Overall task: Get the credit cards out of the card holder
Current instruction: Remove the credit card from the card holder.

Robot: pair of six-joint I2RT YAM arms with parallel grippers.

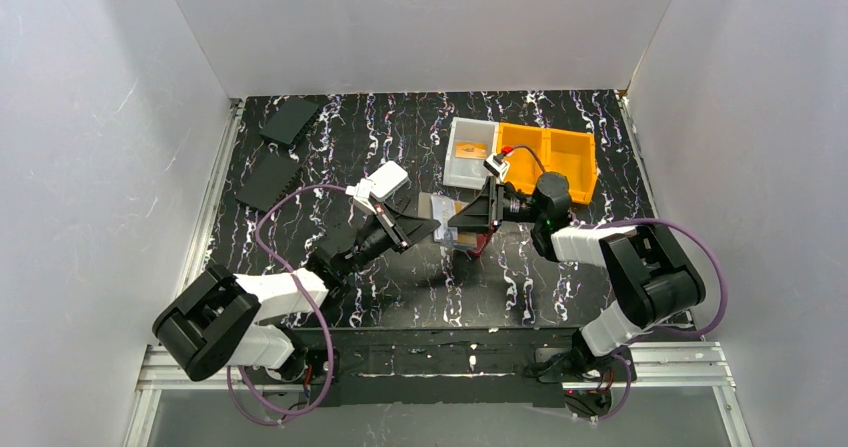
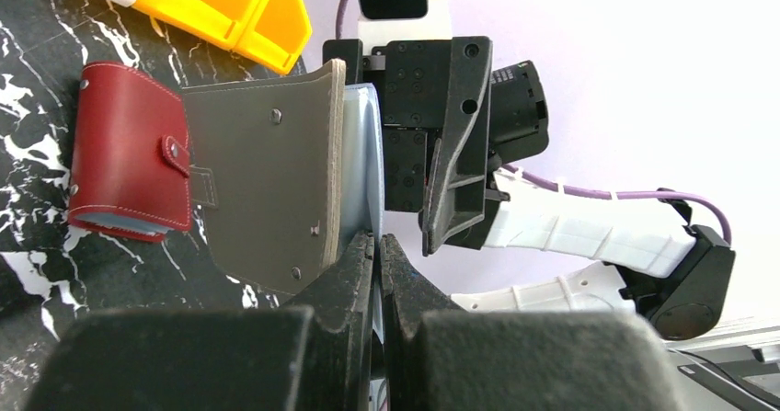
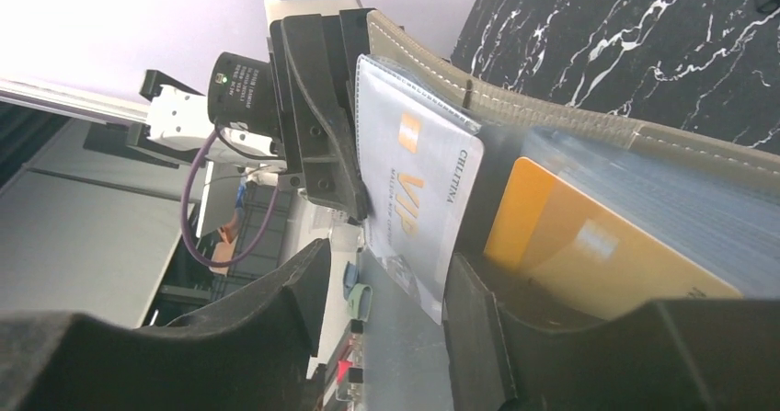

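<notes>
The grey-taupe card holder (image 1: 440,210) is held up between both grippers above the middle of the table. In the left wrist view it (image 2: 262,167) stands edge-on. My left gripper (image 2: 378,245) is shut on its pale inner sleeve edge. In the right wrist view the holder (image 3: 552,121) is open. A silvery-grey card marked VIP (image 3: 414,186) sticks out of a clear sleeve, and an orange card (image 3: 589,241) sits deeper in. My right gripper (image 3: 386,291) is open, with the silvery card's lower corner between its fingers. The black card is hidden.
A red wallet (image 2: 129,154) lies on the table just in front and to the right of the holder. A pale grey bin (image 1: 452,172) with a small orange-brown thing inside and an orange bin (image 1: 560,157) stand at the back right. Two black flat panels (image 1: 290,120) lie at the back left.
</notes>
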